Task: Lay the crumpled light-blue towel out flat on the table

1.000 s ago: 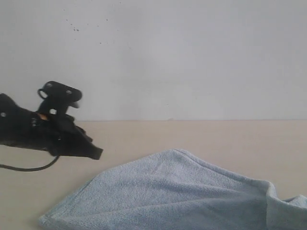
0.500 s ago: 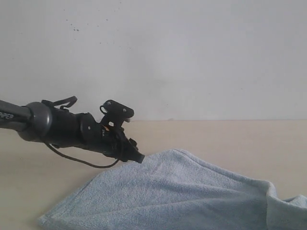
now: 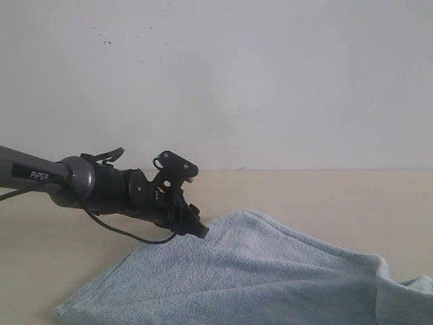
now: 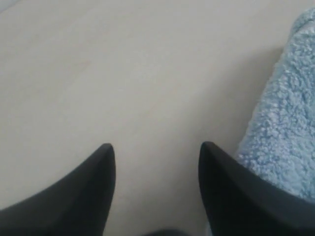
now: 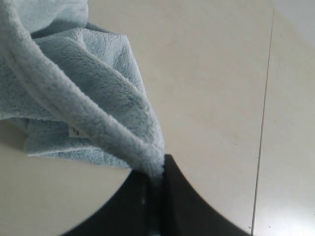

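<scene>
One tool, the left, has neared the towel.

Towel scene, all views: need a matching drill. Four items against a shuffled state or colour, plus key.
Items:
1. left gripper
2. right gripper
3. towel
4. table

States:
A. pale beige, bare surface
B. shut on a fold of fabric
C. open, over bare surface beside a fluffy edge
D. light blue, fluffy

Pairs: 1-C, 2-B, 3-D, 4-A
</scene>
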Available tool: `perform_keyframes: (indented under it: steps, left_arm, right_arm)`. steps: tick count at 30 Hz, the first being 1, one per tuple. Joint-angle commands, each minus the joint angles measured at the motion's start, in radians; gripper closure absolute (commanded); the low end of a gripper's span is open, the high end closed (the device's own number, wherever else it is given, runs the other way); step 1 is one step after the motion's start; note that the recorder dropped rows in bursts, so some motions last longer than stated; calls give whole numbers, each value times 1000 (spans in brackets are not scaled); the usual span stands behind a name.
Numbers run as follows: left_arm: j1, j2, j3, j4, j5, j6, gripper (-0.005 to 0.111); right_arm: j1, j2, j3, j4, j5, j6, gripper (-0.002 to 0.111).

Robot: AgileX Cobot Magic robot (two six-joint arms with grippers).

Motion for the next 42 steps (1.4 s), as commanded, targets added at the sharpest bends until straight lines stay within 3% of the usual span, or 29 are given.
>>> perform_keyframes:
  steps: [1,7,9,10,11,12,18,25,29,35,42]
  left_arm:
    - [-25,-2,-7,1,19,19,57]
    - [-49,43,-9,1,-4,56,57]
    - [-49,50,-9,1,19,56,72]
    - [-51,48,-9,1,34,56,90]
    - [-50,45,-9,1,46,56,100]
    - [-50,39,-9,1,57,56,102]
    - [-84,-18,-9,-3,178,66,102]
    - [-245,-49,-8,-8,280,108,102]
    - [-262,-73,-8,-1,332,109,102]
    - [-228,-191,50,17,408,108,102]
    - [-270,-267,248,-211,296,276,102]
  right_arm:
    - [3,-3,4,-4,-9,-1,107]
    - [3,-3,4,-4,-9,-1,107]
    - [3,-3,4,-4,-9,-1,107]
    - [3,-3,4,-4,-9,-1,107]
    - [3,-3,4,-4,-9,-1,107]
    - [3,-3,4,-4,-9,-1,107]
    - [3,-3,4,-4,-9,-1,107]
    - [3,-3,4,-2,-8,-1,107]
    - [3,-3,4,-2,-8,-1,107]
    - [3,-3,4,-2,-13,-1,107]
    - [3,-3,4,-2,-17,-1,107]
